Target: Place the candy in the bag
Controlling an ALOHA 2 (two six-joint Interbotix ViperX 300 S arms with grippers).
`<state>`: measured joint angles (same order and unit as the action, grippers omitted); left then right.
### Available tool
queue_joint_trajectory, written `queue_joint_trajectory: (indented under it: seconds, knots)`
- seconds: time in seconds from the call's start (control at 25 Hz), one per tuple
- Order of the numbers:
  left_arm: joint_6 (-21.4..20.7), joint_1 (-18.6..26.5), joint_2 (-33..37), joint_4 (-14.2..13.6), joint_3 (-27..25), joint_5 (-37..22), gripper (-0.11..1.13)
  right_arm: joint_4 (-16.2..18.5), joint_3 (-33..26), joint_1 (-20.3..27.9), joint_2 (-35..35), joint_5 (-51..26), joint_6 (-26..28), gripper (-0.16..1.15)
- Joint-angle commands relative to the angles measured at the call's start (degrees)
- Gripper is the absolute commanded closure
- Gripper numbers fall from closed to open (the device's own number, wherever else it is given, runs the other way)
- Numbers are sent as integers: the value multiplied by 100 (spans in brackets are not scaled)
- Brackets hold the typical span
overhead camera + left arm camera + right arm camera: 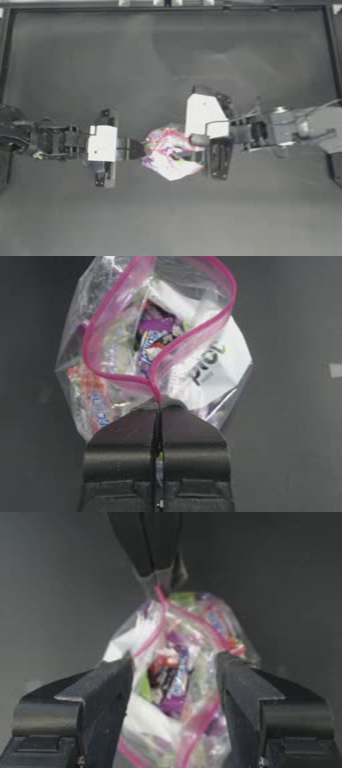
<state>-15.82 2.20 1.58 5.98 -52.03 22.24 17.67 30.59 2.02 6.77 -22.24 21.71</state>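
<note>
At the bag's [170, 154] mouth:
Left gripper [159, 406]: pinches the pink zip strip.
Right gripper [172, 672]: spread wide, straddling the mouth.
Print: unreadable.

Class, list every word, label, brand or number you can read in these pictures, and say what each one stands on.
"plo": partial dark lettering, seen on a white patch of the bag in the left wrist view; the rest is creased out of sight.
Print on the sweet wrappers inside the bag: too blurred to read.
Nothing else carries text.

bag [170, 156] mid-table | left pincer [137, 149] at its left (touching) | right pincer [200, 150] at its right
</note>
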Motion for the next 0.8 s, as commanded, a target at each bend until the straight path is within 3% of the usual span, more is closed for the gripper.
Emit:
queue_joint_trajectory:
  seconds: [0.04,0.8]
  knots:
    - [0,-9,132,0,62,44,98,9,53,-9,431,0,-9,13]
    - [-316,9,879,9,9,0,98,0,272,-53,870,0,18,14]
